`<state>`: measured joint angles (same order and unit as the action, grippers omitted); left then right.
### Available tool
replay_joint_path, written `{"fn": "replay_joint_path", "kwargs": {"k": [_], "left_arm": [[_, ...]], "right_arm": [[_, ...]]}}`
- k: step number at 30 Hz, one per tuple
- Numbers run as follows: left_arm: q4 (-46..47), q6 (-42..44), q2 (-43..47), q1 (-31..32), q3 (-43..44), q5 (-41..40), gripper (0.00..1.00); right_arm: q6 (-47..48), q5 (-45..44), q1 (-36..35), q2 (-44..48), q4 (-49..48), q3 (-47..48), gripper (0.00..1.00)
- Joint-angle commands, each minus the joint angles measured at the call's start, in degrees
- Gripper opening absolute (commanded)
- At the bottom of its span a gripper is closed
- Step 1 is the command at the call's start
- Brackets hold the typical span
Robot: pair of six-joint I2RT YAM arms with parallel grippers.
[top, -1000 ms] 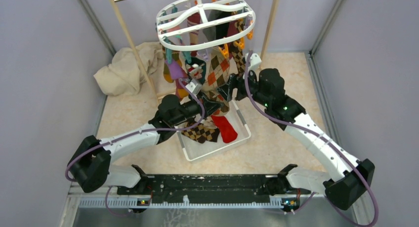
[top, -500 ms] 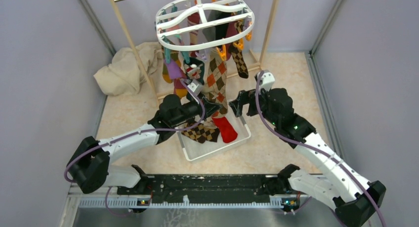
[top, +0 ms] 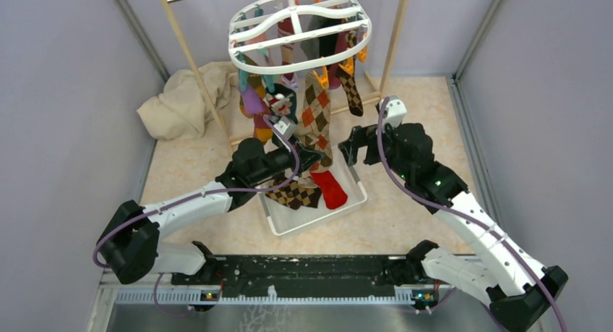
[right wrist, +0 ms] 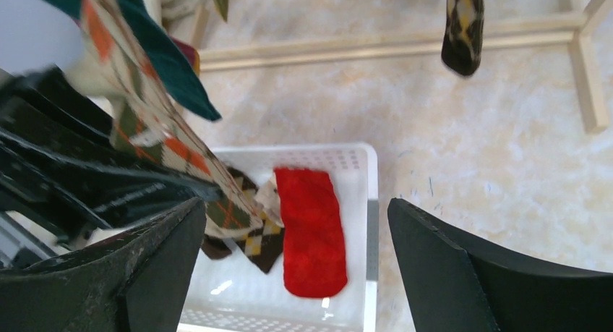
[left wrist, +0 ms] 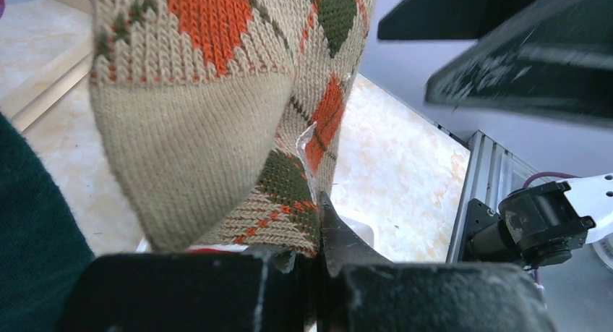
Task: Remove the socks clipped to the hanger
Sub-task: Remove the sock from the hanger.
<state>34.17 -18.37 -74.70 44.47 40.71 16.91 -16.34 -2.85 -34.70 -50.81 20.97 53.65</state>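
Two or more socks [top: 330, 189] are lying in basket [top: 311, 223] | many are hanging clipped on hanger [top: 235, 46] | left gripper [top: 312, 160] is clamping argyle sock [top: 316, 118] toe | right gripper [top: 351, 150] is hovering, fingers apart | most work is remaining

Left claw [top: 316, 158] closed tight, right claw [right wrist: 295, 205] wide open.
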Motion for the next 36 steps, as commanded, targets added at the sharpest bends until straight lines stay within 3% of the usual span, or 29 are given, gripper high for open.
{"fn": "replay_joint_path", "kwargs": {"k": [1, 10, 24, 36], "left_arm": [[0.30, 0.62, 1.46, -0.17, 1.22, -0.49, 0.00], [0.10, 0.70, 1.88, -0.17, 0.96, -0.87, 0.00], [-0.95, 1.06, 3.56, -0.17, 0.24, -0.34, 0.01], [-0.94, 1.05, 5.47, -0.17, -1.09, -0.81, 0.01]], "right_arm": [[2.49, -1.45, 0.33, -0.68, -1.10, 7.32, 0.96], [2.33, 0.28, 0.35, 0.27, 1.53, 11.65, 0.97], [-3.44, 4.41, 0.34, 11.03, 10.42, -0.12, 0.97], [-7.14, 10.41, 0.31, 14.05, 10.18, -8.03, 0.97]]}}
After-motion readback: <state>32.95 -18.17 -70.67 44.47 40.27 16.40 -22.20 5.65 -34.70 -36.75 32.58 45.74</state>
